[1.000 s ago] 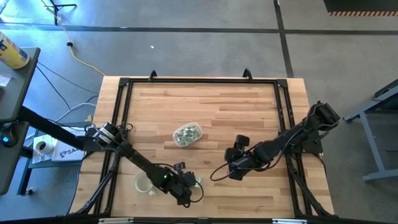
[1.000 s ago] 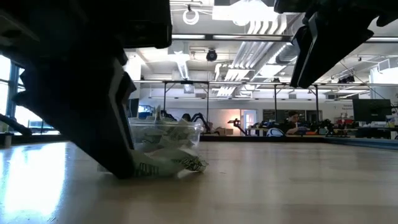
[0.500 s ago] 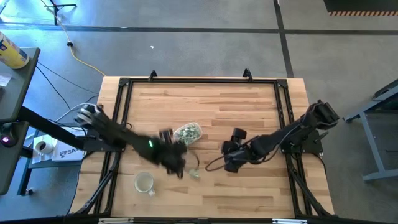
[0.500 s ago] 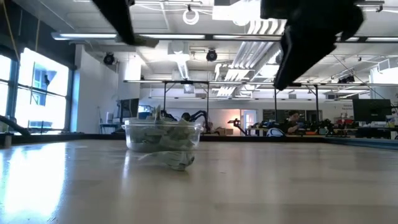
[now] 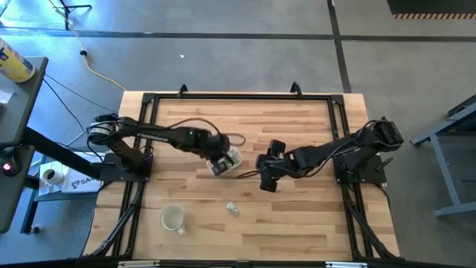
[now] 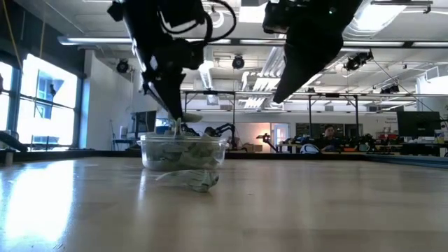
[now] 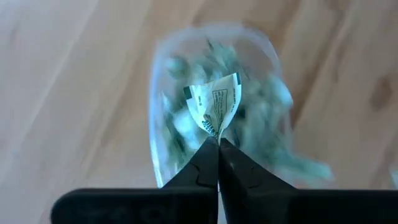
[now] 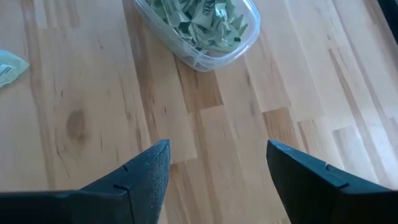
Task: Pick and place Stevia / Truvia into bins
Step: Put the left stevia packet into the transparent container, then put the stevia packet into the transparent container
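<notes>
My left gripper (image 7: 218, 142) is pinched shut on one green-and-white sachet (image 7: 214, 106), held right over the clear tub (image 5: 224, 160). Seen from above, the tub sits near the middle of the wooden table (image 5: 297, 126), and my left arm reaches across to it from the left side, with the gripper (image 5: 217, 158) over the tub's left part. From table height the gripper (image 6: 176, 124) comes down from above to just over the tub's rim (image 6: 183, 140).

The tub is shallow and rounded, and it holds a heap of crumpled sachets (image 8: 198, 20) in green and white that fills it almost to the rim. The heap (image 6: 183, 152) shows through the clear wall.

One loose sachet lies on the bare wood nearer the front edge, well apart from the tub; from table height it shows as a small crumpled clump in front of the tub.

A round white mug (image 5: 172, 219) with a handle stands near the front left of the table, away from everything else. I cannot tell whether anything is in it.

My right gripper (image 8: 217, 168) hangs with its fingers spread wide and nothing between them, above bare wood just to the right of the tub (image 8: 205, 31). From above it (image 5: 266, 176) is near the tub, not touching it
</notes>
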